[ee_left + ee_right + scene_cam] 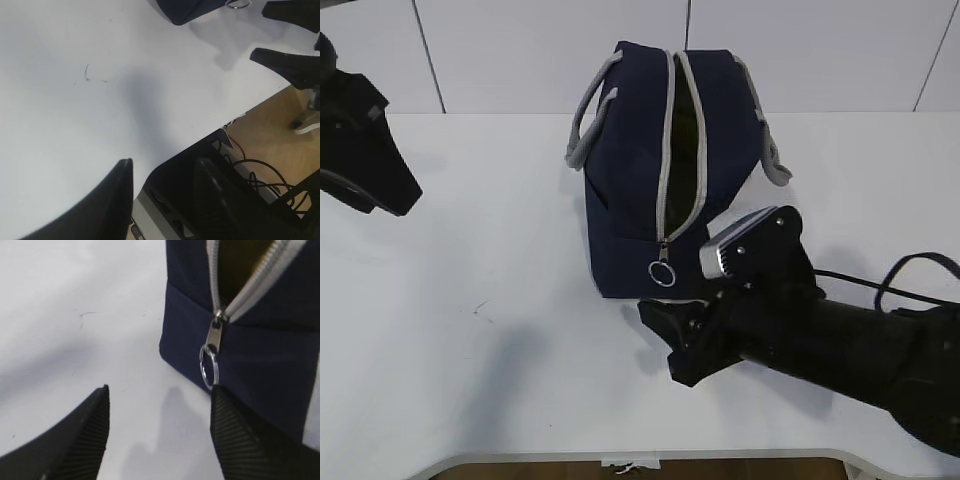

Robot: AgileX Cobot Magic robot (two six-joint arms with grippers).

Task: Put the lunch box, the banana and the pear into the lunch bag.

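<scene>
The navy lunch bag (640, 190) stands at the back middle of the white table, its grey top zipper open along its length. The ring pull (663, 273) hangs on the near end face and also shows in the right wrist view (210, 365). My right gripper (665, 345) is open and empty, low over the table just in front of the bag's near end (161, 390). One finger (235, 440) is right below the ring. My left gripper (165, 170) is open and empty at the table's left side. The lunch box, banana and pear are out of view. Only a dark olive tint shows inside the opening (245, 260).
The left arm (365, 150) hovers at the far left of the table. The table's front edge (240, 115) drops to a black base with cables (250, 170) and a wooden floor. A cable (910, 270) loops off the right arm.
</scene>
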